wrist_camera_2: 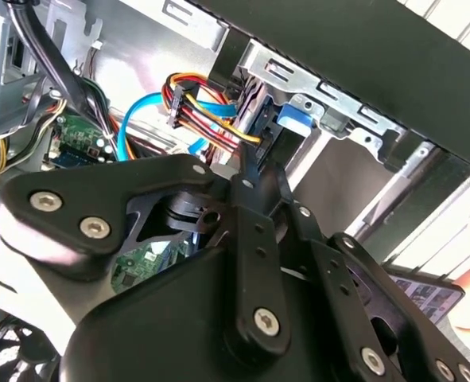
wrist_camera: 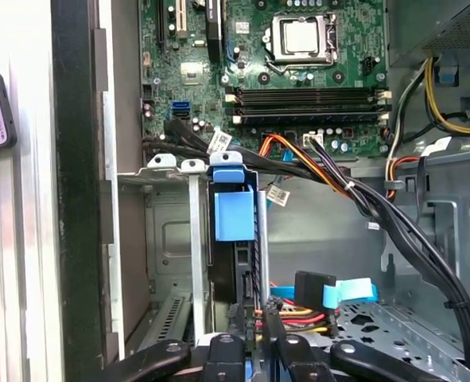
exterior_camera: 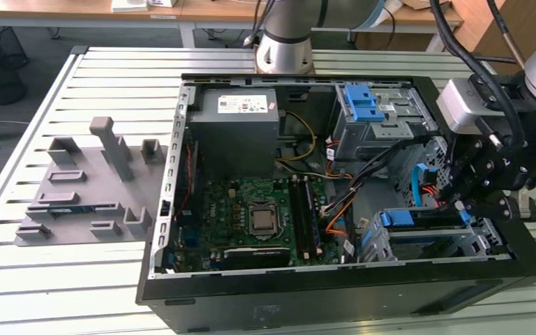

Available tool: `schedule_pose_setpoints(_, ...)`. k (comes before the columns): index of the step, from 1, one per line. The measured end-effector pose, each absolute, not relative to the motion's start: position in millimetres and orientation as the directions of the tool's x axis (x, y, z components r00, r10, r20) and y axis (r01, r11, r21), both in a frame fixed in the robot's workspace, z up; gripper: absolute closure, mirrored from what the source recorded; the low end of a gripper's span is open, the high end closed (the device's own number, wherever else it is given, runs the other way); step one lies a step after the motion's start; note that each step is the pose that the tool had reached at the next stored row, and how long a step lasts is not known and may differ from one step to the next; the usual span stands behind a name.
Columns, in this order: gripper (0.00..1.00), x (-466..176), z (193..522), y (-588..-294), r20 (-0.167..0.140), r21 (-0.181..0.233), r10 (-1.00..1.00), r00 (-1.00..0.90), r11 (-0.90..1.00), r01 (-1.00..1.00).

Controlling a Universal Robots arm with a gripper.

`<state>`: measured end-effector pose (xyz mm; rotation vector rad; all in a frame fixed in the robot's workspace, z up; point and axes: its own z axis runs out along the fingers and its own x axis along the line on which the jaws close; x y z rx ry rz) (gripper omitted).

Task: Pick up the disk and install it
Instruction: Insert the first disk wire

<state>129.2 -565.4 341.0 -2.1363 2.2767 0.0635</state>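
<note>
While the open tower case [exterior_camera: 343, 296] is lying on its side on the slatted table [exterior_camera: 26, 279], the disk [exterior_camera: 400, 218] is sitting in the metal drive cage [exterior_camera: 477, 241] at the near corner on the exterior view's right. It is standing on edge, its blue handle tab [wrist_camera: 233, 211] is facing up out of the open side, and its long axis is running from the exterior view's left to right. The gripper [exterior_camera: 451, 202] is hanging just above that cage, close to the disk's dark body [wrist_camera: 238, 270]. Whether its fingers are clasping or released cannot be told. A white sticker is showing on the gray power supply [exterior_camera: 240, 122] at the far side, its print too small to read. The motherboard [exterior_camera: 259, 220] is lying to the left of the cage, with bundled cables [wrist_camera: 330, 171] crossing between them.
</note>
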Motion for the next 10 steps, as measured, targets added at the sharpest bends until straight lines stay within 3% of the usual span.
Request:
schedule_pose_setpoints(3,0.78,129.2,342.0,-565.5,-0.042,0.017,-0.997,-0.064,0.063,-0.998)
schedule_pose_setpoints(5,0.89,129.2,342.1,-565.5,-0.042,0.017,-0.997,-0.064,0.063,-0.998)
schedule_pose_setpoints(10,0.89,129.2,342.2,-565.5,-0.042,0.017,-0.997,-0.064,0.063,-0.998)
